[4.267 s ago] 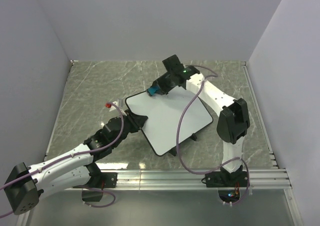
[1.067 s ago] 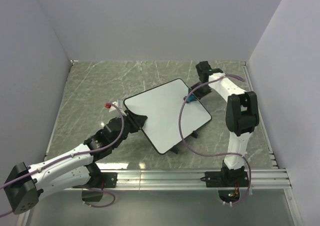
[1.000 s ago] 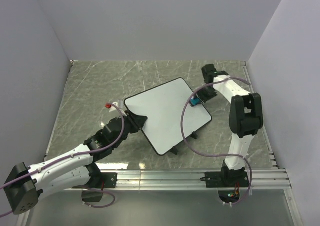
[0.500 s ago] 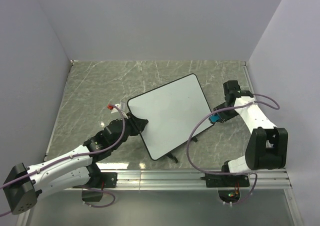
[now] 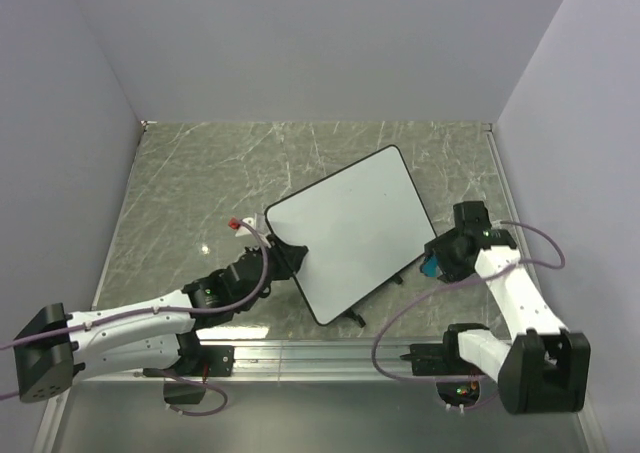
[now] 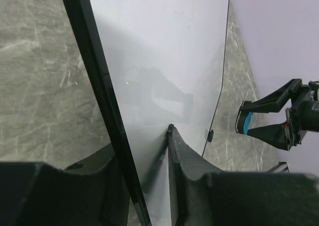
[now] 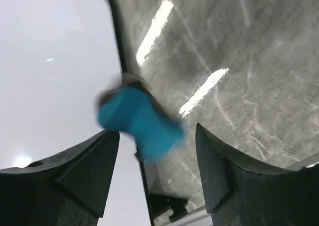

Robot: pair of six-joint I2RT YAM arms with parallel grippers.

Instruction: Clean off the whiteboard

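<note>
- Whiteboard point(image 5: 350, 235): plain white face, thin black rim, black feet on its 5 o'clock edge.
- Desk point(image 5: 190, 183): grey-green stone pattern with irregular pale veins and bright glare streaks.
- Eraser point(image 7: 139, 121): bright blue, blurred in the right wrist view. In the top view it lies at 3 o'clock of the whiteboard.
- Left arm point(image 5: 130, 323) and right arm point(image 5: 515, 293): white shells with black joints.
- Cables point(image 5: 384, 333): purple.
- Left gripper point(image 6: 142, 146) and right gripper point(image 7: 154, 136): black.
- Small part point(image 5: 235, 223) at 9 o'clock of the whiteboard: red tip on white.
- Rail point(image 5: 330, 353) along the desk's 6 o'clock edge: silver.
- Walls point(image 5: 320, 43): pale lavender-grey, unpatterned.
</note>
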